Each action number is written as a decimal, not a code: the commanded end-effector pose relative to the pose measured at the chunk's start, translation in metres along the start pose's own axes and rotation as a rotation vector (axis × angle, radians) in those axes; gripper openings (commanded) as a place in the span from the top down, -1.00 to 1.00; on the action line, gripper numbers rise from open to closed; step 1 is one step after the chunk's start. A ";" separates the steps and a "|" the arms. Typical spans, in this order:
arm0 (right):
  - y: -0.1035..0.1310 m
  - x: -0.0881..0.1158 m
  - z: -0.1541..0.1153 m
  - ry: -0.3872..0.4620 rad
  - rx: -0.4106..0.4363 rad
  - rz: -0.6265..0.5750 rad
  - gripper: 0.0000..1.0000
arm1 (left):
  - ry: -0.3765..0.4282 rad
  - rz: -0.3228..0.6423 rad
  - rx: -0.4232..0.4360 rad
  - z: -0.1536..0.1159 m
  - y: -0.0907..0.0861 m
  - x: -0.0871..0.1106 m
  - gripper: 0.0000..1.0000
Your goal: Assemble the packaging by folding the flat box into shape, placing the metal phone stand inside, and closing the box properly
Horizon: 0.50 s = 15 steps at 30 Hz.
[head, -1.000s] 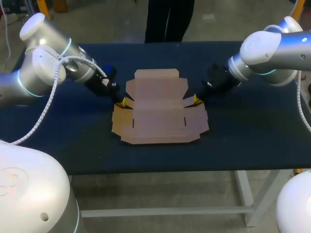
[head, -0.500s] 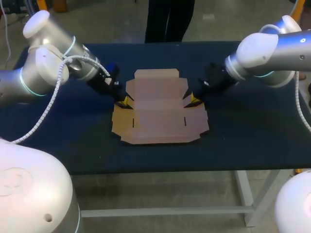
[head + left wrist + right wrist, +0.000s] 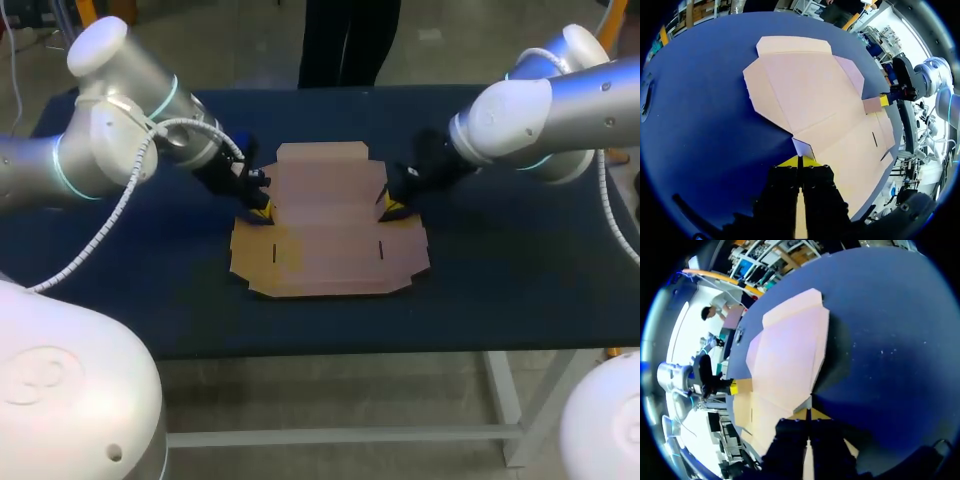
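Observation:
The flat brown cardboard box [image 3: 325, 225] lies unfolded in the middle of the dark blue table [image 3: 500, 260]. My left gripper [image 3: 263, 211] is shut, its yellow tips pressed against the box's left side at a small tab [image 3: 802, 148] that stands up just ahead of them. My right gripper [image 3: 388, 209] is shut too, its tips at the right side flap [image 3: 820, 347], which is tilted up and casts a shadow. In the left wrist view the box [image 3: 810, 95] stretches ahead of the left gripper [image 3: 800, 161]. Ahead of the right gripper [image 3: 808, 413] lies the box [image 3: 785, 355]. A metal phone stand lies at the table's left edge.
Bare blue tabletop surrounds the box on all sides. A person stands beyond the table's far edge without touching it.
Both grippers have slid inward against the box's sides.

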State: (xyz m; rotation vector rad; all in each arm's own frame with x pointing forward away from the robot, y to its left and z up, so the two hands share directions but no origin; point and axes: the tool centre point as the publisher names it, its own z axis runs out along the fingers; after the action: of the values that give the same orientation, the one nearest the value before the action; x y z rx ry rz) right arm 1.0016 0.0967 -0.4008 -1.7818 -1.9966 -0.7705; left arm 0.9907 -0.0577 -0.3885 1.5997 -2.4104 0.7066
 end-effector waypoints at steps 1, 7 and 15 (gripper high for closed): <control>-0.002 0.006 0.000 -0.041 -0.015 0.000 1.00 | -0.030 -0.002 -0.006 -0.001 -0.001 0.005 1.00; 0.000 0.010 0.004 -0.066 -0.021 -0.001 1.00 | -0.053 -0.011 -0.008 0.000 -0.002 0.008 1.00; -0.001 0.013 0.008 -0.073 -0.020 -0.003 1.00 | -0.080 -0.021 -0.007 0.000 -0.003 0.012 1.00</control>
State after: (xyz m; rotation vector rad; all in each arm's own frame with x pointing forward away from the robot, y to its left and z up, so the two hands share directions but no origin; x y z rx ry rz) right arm 0.9998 0.1091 -0.3990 -1.8376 -2.0411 -0.7450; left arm 0.9896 -0.0648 -0.3852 1.6590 -2.4290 0.6662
